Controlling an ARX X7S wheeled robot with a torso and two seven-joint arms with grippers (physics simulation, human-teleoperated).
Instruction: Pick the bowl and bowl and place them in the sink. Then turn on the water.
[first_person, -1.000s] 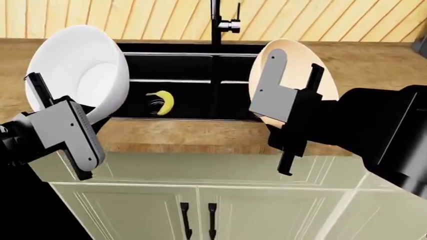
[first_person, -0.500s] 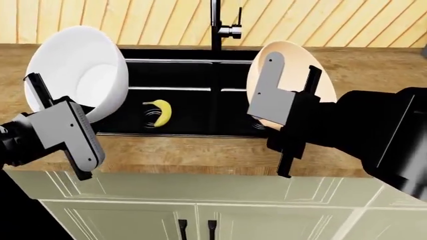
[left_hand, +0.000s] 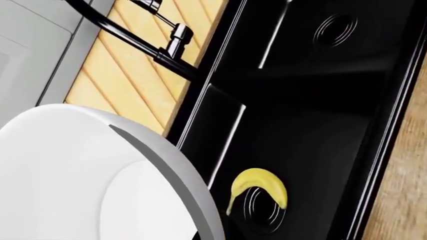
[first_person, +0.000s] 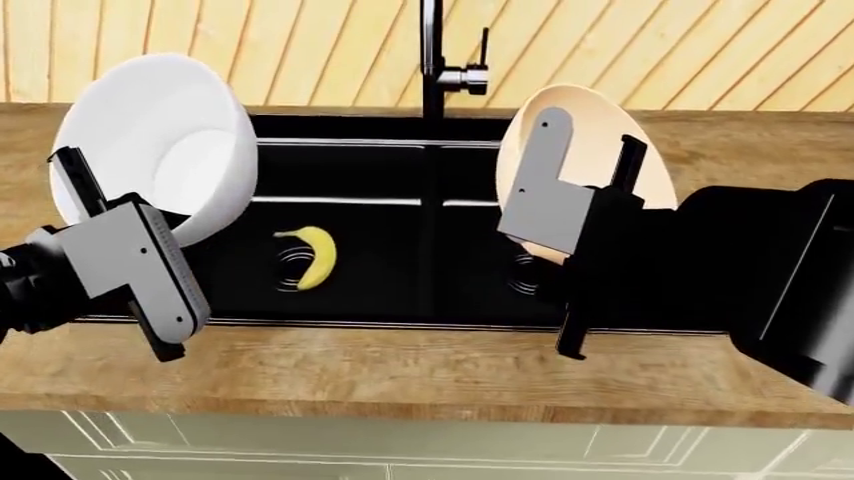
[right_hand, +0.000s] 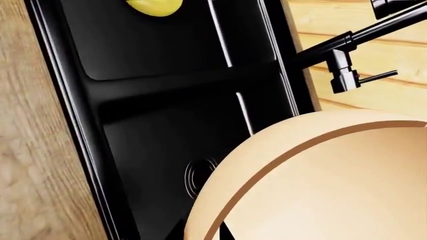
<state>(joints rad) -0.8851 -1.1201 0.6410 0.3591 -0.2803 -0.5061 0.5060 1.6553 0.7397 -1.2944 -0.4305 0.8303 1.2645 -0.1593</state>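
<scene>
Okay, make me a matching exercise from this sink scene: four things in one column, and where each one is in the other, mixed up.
Things:
1. white bowl
2. peach-tan bowl
3. banana
4. faucet

Places:
A. behind the sink's centre divider
B. held by the right gripper
C. lying on the left basin's drain
D. held by the left gripper

Pairs: 1-D, 2-B, 3-C, 4-A
</scene>
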